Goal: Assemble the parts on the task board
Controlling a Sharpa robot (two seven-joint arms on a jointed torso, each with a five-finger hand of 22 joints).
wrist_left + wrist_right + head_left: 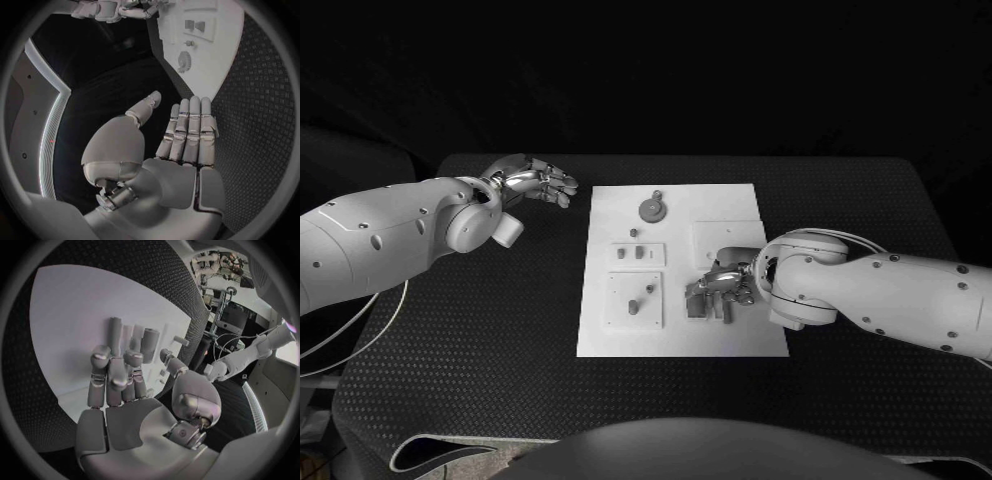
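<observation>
The white task board [675, 335] lies in the middle of the table. On it are a round grey part [653, 208], small grey pieces [636, 253] and a panel with a peg [635, 300]. My right hand [720, 288] is low over the board's right side, fingers curled at two grey parts [148, 342] lying there. Its fingertips [102, 359] reach the parts' near ends, and nothing is lifted or enclosed. I cannot tell whether they touch. My left hand [534, 182] hovers off the board's far left corner, fingers straight, thumb apart, holding nothing.
Black textured table [473, 330] surrounds the board with free room on both sides and in front. The left wrist view shows the board's far end [219, 60] with the round part [183, 59], and my right hand [112, 9] beyond it.
</observation>
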